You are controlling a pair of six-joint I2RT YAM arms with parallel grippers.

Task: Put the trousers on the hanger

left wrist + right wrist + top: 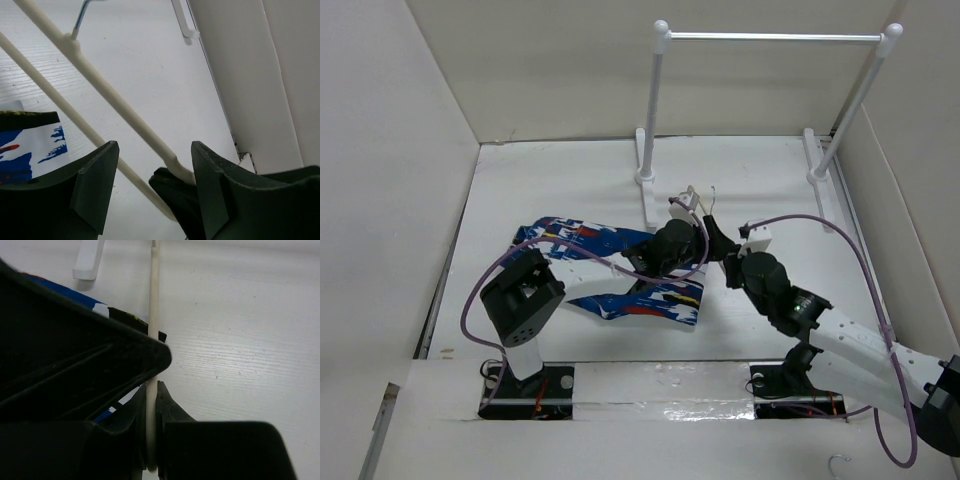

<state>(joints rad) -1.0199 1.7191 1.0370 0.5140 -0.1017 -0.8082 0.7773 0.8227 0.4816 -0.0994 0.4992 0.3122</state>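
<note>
The trousers (655,302), blue with white, red and black patches, lie flat on the table under my left arm; an edge shows in the left wrist view (27,150). The cream-white hanger (691,201) is held low over the table between both grippers, its metal hook toward the rail. My right gripper (152,386) is shut on one thin hanger bar (154,300). My left gripper (154,146) is open, its jaws straddling the hanger's bars (110,95) without touching them. The right gripper's fingertip (172,182) shows between my left jaws. Both grippers meet at table centre (708,240).
The white-posted garment rail (770,37) stands at the back right, its feet on the table (645,175). One rail foot shows in the wrist views (184,24) (89,260). White walls enclose the table on the left, back and right.
</note>
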